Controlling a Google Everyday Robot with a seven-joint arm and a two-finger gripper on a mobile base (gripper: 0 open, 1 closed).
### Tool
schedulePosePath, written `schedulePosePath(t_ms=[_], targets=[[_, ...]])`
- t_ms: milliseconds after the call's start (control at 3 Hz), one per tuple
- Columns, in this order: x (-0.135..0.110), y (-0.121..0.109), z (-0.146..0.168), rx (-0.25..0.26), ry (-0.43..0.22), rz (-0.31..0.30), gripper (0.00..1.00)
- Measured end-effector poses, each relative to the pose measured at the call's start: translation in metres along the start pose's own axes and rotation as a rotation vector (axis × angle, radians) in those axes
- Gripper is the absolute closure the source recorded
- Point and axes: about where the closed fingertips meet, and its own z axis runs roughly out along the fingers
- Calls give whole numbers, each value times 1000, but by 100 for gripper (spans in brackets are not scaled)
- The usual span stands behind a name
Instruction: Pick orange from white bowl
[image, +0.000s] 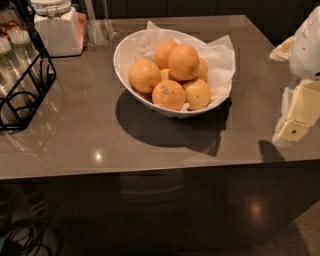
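The white bowl (125, 55) sits on the grey countertop, lined with crumpled white paper and holding a pile of several oranges. The orange (183, 62), marked with brownish blemishes, lies on top of the pile near the middle. An orange with a dark stem dot (169, 95) lies at the front, and smaller yellowish ones sit beside and beneath. My gripper (296, 120) is at the right edge of the view, cream-coloured, well to the right of the bowl and above the counter's front right part, holding nothing that I can see.
A white lidded jar (57, 27) stands at the back left. A black wire rack (27, 90) with bottles is at the left edge. The counter's front edge (150, 170) runs across the view, with floor below.
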Motion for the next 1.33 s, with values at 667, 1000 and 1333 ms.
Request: schedulePosePath(t_ms=[667, 1000, 1333], targets=[[-11, -11, 1, 6, -43, -26, 0], [-39, -40, 12, -22, -109, -81, 0], [-82, -81, 27, -55, -228, -132, 0]])
